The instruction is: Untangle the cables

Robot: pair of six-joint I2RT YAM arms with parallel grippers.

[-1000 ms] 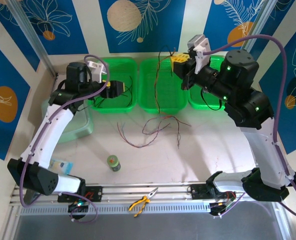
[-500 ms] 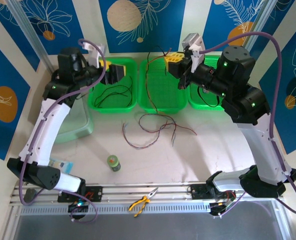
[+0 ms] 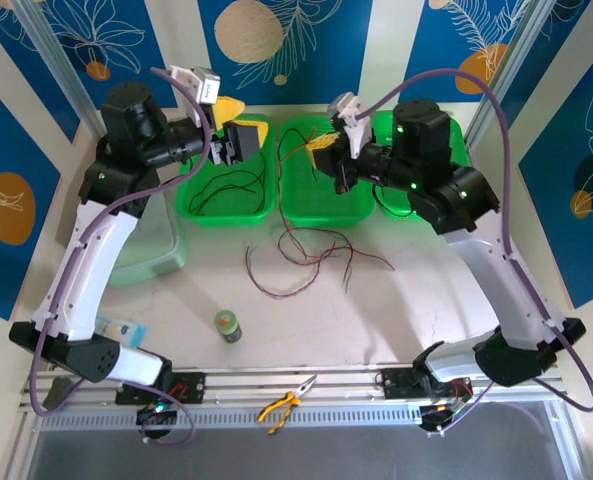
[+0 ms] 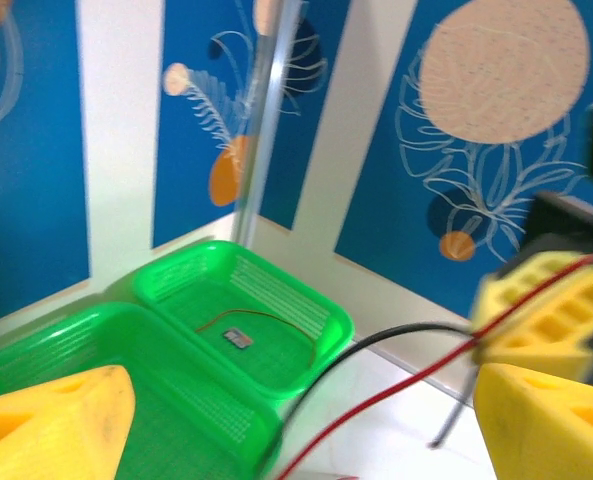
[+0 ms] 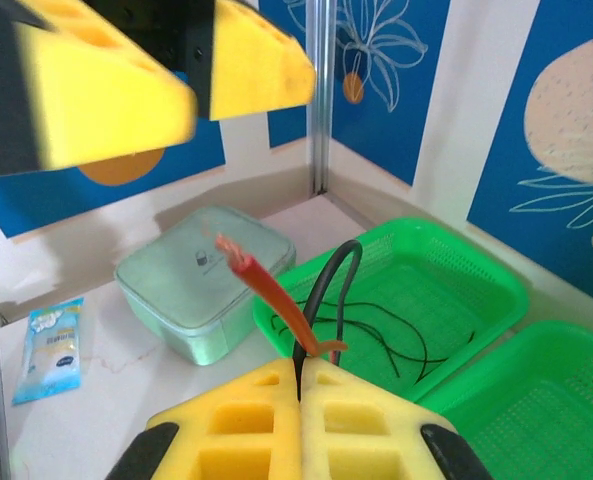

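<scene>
Yellow pads of the right claw (image 5: 298, 388) were pressed together on two cables (image 5: 271, 295), one red and one black. The right wrist view made that pinch plain, where the top view was too coarse to tell the grip. The red end stuck out of the pads toward 11 o'clock. The black one arched toward 1 o'clock and bent back down. From the left wrist, both strands ran long from the right claw toward 8 o'clock.

The top view laid out the loose bunch (image 3: 311, 252) on the desk (image 3: 426, 300), sprawled from 9 to 3 o'clock, at 6 o'clock of the right claw and the middle basket (image 3: 326, 205). The left claw (image 3: 248, 122) was wide open and held nothing, above the left basket (image 3: 226, 220). A black cable (image 3: 226, 188) lay in that basket at the claw's 6 o'clock.
</scene>
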